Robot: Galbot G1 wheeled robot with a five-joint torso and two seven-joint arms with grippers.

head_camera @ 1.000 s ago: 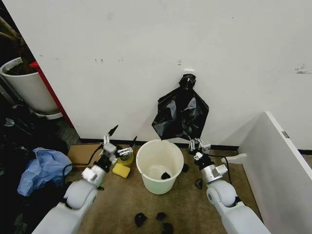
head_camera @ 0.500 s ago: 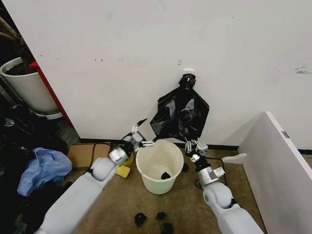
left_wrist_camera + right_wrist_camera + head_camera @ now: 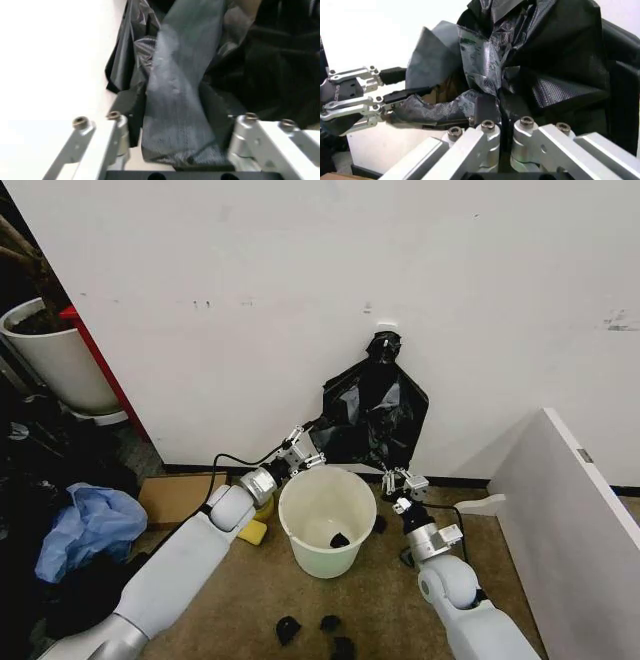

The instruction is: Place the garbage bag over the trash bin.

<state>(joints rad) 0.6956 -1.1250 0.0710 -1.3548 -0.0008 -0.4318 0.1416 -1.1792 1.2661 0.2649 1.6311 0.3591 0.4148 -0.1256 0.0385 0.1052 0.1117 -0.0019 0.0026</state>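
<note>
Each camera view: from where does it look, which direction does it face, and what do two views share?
Head view: high on the robot, facing forward and down at the trash bin and garbage bag by the wall; both arms show.
Left wrist view: on the left arm, facing bag film between the left tool fingers.
Right wrist view: on the right arm, facing the bag; the right tool pinches film.
Shared: the right wrist view also shows the left tool.
</note>
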